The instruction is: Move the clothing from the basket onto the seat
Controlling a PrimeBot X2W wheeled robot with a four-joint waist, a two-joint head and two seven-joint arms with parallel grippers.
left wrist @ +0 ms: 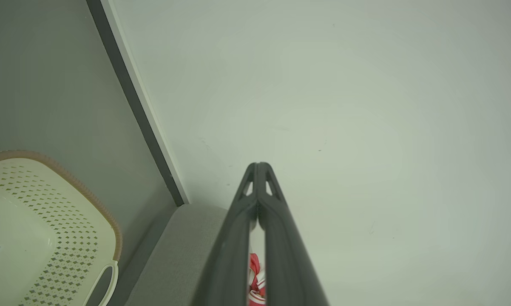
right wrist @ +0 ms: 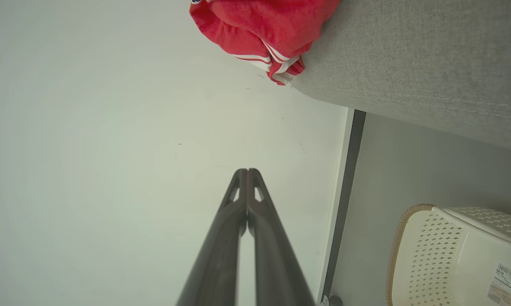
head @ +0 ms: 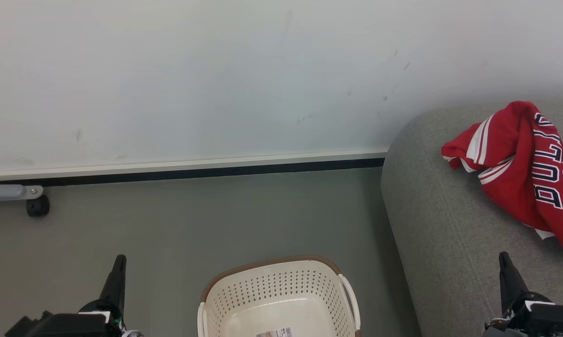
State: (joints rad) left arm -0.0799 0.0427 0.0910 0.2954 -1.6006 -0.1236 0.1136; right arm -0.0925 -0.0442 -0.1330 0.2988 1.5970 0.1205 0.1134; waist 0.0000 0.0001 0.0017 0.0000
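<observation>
Red clothing [head: 520, 168] on grey seat [head: 440, 234]

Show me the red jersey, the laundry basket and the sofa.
red jersey [head: 513, 135]: head view, middle of the fabric.
laundry basket [head: 272, 285]: head view, perforated far wall.
sofa [head: 431, 224]: head view, bare grey cushion.

Grey seat [head: 440, 234] carries red clothing [head: 515, 164]; floor [head: 216, 220] carries basket [head: 281, 285] (cream, perforated).

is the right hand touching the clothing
Apart. The right wrist view shows the shut right hand against bare wall, with the clothing well off on the seat.
</observation>
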